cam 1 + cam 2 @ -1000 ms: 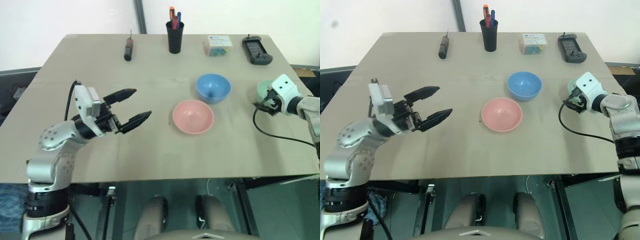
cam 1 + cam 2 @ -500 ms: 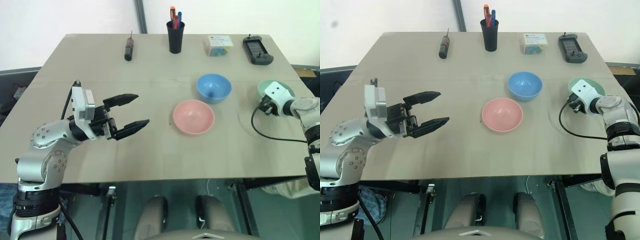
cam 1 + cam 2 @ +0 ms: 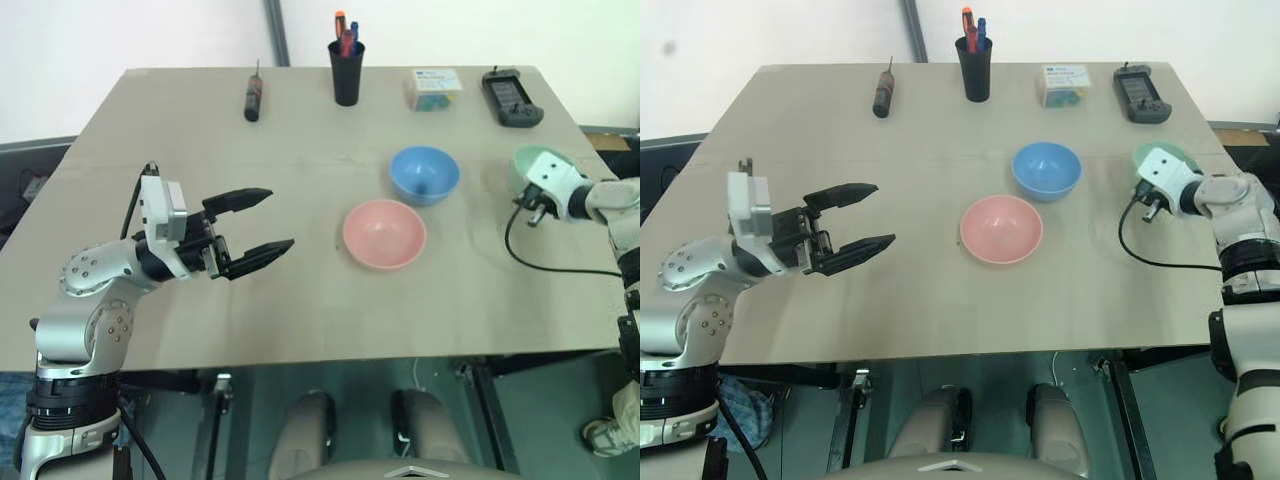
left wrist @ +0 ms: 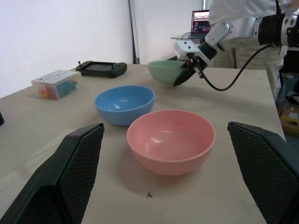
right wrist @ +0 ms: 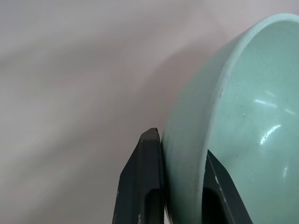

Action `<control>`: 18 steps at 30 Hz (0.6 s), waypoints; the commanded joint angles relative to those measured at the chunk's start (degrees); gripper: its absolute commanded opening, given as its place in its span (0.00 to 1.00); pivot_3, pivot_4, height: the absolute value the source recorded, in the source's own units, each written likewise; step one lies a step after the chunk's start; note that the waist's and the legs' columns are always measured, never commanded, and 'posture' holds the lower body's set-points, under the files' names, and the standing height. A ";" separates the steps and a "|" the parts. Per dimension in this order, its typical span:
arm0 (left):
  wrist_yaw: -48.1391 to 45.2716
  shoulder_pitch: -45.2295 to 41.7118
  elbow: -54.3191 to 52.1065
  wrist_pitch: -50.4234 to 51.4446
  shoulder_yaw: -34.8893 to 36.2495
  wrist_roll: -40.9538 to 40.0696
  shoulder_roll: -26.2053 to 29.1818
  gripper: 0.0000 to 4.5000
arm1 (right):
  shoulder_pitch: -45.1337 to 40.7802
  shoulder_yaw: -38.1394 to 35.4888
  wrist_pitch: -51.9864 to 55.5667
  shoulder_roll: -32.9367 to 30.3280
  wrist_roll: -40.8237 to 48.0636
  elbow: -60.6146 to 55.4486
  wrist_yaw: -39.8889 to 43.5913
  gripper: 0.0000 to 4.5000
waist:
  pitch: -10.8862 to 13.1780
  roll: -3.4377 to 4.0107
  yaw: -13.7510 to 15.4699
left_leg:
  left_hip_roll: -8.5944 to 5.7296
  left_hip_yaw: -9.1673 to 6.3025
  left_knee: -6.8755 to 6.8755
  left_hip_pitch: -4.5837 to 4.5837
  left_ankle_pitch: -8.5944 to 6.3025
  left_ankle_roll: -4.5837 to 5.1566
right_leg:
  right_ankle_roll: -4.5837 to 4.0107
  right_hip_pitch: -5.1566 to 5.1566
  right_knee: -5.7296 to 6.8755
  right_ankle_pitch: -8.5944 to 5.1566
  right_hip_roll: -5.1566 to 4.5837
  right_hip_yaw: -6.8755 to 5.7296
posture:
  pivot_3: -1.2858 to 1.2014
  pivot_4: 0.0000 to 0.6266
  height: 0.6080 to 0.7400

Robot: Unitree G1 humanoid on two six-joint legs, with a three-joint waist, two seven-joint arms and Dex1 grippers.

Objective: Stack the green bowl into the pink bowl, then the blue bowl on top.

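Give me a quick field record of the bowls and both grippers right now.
green bowl: pale mint-green plastic bowl, wall pinched by right gripper, still on the table
pink bowl: salmon-pink plastic bowl, empty, mid-table
blue bowl: sky-blue plastic bowl, empty, just behind the pink one, apart from it
left gripper: open, holding nothing
stacking: not yet begun

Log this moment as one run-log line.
right hand: shut on green bowl rim | left hand: open, idle | pink bowl, blue bowl: on table, apart | stack: not started
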 commanded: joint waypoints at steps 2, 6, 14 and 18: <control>-0.22 0.07 1.03 -0.73 1.04 1.22 1.77 1.00 | 3.02 -2.97 14.55 -2.22 8.00 -30.56 7.86 0.02 | 0.00 0.01 0.06 | 0.04 -0.11 -0.05 0.00 -0.01 0.00 | 0.00 -0.04 0.03 0.00 0.02 -0.04 | 0.52 0.24 1.00; -0.14 -0.85 2.75 -1.14 0.49 2.07 1.91 1.00 | 4.26 -1.00 25.62 -0.61 12.06 -49.57 9.58 0.02 | 0.01 0.02 0.30 | 0.04 -0.27 -0.05 -0.05 -0.01 0.01 | 0.00 -0.06 0.02 0.00 0.01 -0.09 | 0.52 0.24 1.00; -1.65 -3.26 6.16 -2.40 -1.17 4.16 1.87 1.00 | 7.30 11.14 33.40 4.37 10.92 -68.35 7.85 0.02 | -0.01 -0.03 0.66 | -0.07 -0.42 0.03 -0.13 -0.01 0.01 | 0.00 0.01 -0.02 -0.01 -0.05 -0.26 | 0.52 0.24 1.00; -1.62 -3.72 6.33 -2.81 -1.67 4.54 1.40 1.00 | 8.84 16.07 31.12 6.04 6.66 -66.78 5.19 0.02 | -0.04 -0.10 0.46 | -0.13 -0.41 0.05 -0.13 -0.02 0.02 | 0.00 0.04 -0.06 -0.01 -0.11 -0.26 | 0.52 0.24 1.00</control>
